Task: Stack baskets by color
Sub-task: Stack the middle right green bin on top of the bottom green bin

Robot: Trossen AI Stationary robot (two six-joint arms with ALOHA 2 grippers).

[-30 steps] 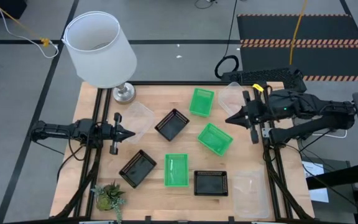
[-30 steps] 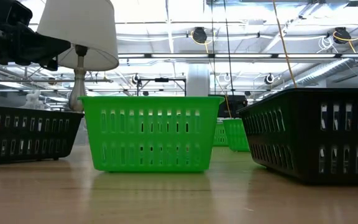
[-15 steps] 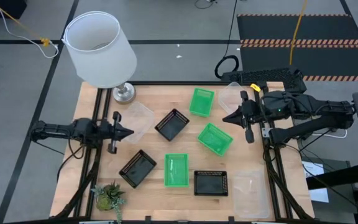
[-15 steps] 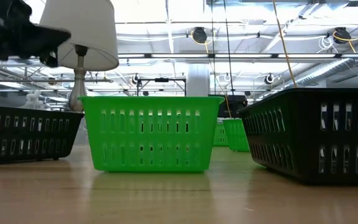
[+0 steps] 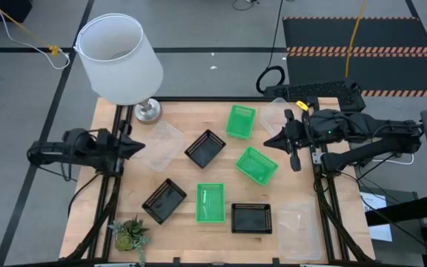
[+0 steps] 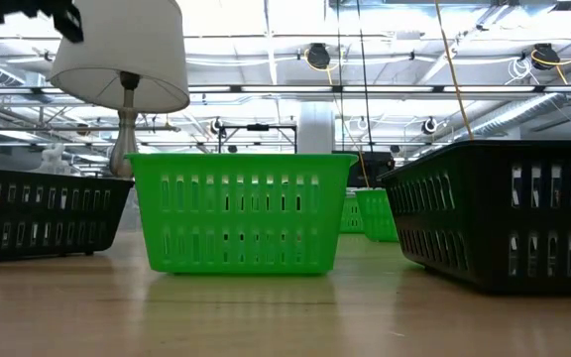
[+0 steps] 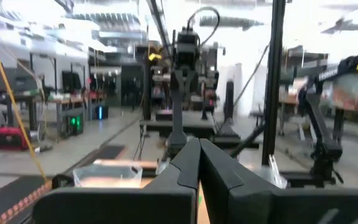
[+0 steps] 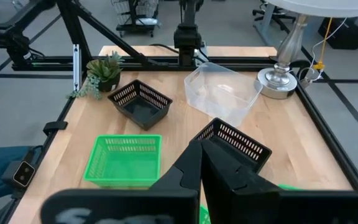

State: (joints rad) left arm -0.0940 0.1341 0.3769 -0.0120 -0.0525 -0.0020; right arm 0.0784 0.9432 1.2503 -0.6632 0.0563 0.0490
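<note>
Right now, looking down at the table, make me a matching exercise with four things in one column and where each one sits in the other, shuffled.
Things:
1. lamp
2. potted plant
3. left gripper
4. right gripper

Places:
A. near-left corner of the table
B. fingers shut, beside the clear basket on the left
C. far-left corner
D. fingers shut, between two green baskets, one farther and one nearer

Pairs: 1-C, 2-A, 3-B, 4-D
</note>
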